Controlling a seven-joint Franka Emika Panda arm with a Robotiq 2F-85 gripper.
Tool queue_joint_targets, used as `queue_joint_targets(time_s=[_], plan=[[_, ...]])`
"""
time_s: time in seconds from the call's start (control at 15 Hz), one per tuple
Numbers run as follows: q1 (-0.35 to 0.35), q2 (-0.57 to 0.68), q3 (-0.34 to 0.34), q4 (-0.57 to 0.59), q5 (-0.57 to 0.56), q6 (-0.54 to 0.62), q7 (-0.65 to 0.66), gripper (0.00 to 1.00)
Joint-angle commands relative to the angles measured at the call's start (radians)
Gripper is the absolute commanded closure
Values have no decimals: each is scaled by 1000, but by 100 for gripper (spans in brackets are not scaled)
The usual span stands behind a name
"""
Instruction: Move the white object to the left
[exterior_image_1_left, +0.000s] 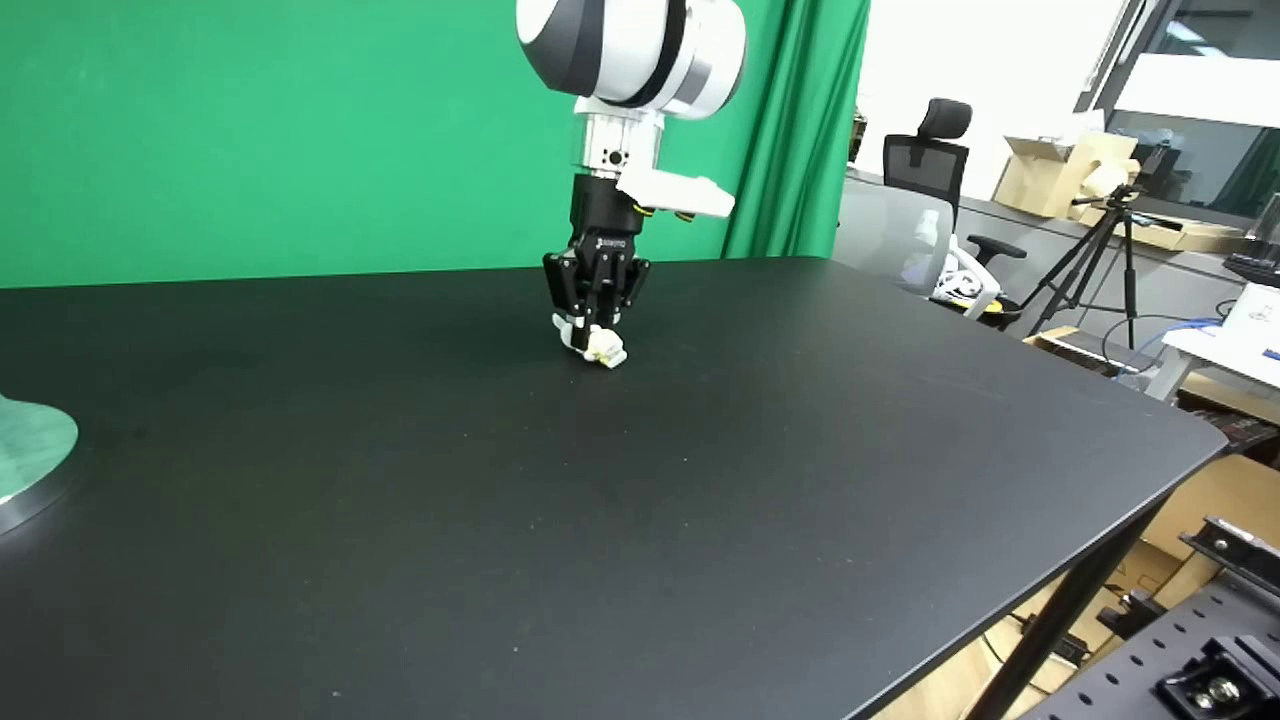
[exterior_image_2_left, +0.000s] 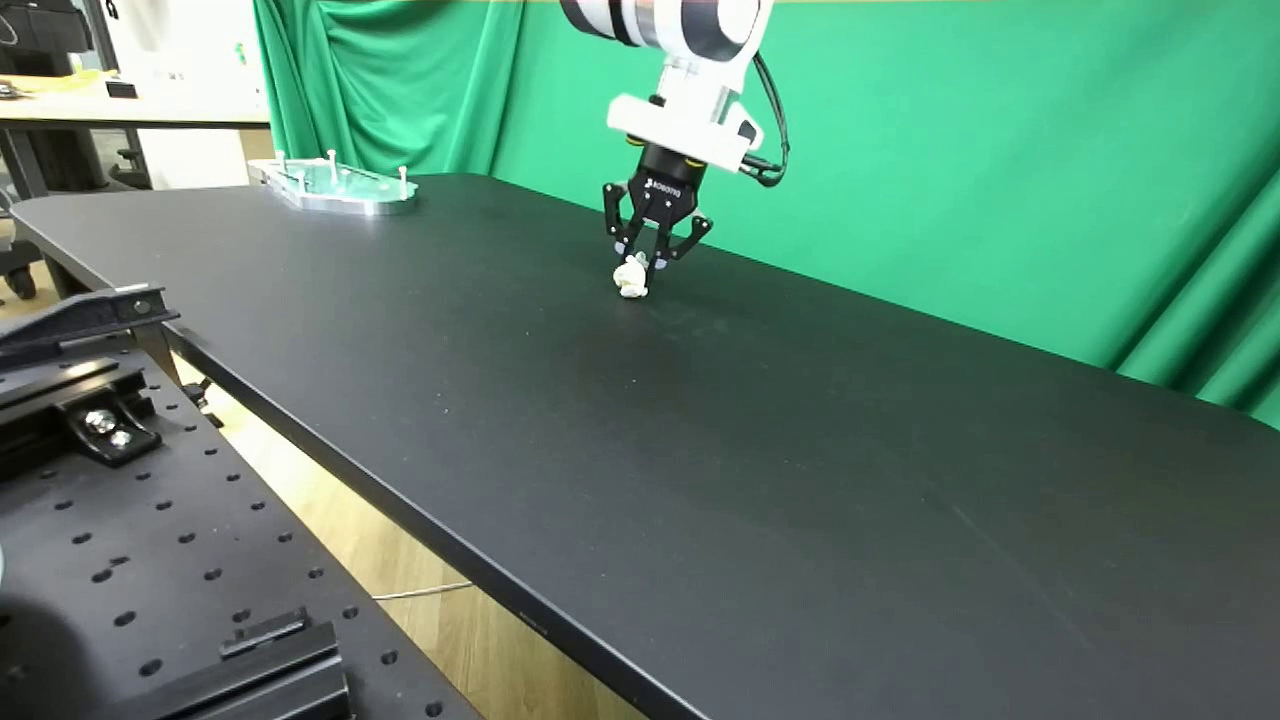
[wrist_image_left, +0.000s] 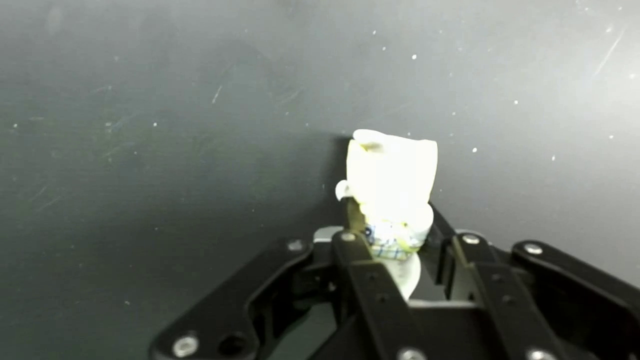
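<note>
The white object (exterior_image_1_left: 606, 347) is small, lumpy and off-white, with a printed blue and yellow patch that shows in the wrist view (wrist_image_left: 392, 172). It lies low at the tabletop near the back of the table, and also shows in an exterior view (exterior_image_2_left: 631, 278). My gripper (wrist_image_left: 392, 210) points down over it with one fingertip at each side, opening around its middle. The gripper also shows in both exterior views (exterior_image_1_left: 596, 330) (exterior_image_2_left: 638, 260). The fingers hide part of the object. I cannot tell whether it touches the table.
The black table (exterior_image_1_left: 600, 520) has a green curtain (exterior_image_1_left: 250, 140) behind it. A pale green round disc (exterior_image_1_left: 35, 440) stands at the left edge in an exterior view. A clear plate with posts (exterior_image_2_left: 360, 190) lies at the far left in an exterior view. A perforated metal plate (exterior_image_2_left: 200, 600) adjoins the table's front.
</note>
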Motion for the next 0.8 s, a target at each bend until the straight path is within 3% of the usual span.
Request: queue_joint_targets(time_s=[0.0,0.4,0.73], plan=[[15,36,-13,55,-28,-18,47,39],[29,47,-24,71,-66,-7,62,1],[71,23,-54,67,-134,29,98,0]])
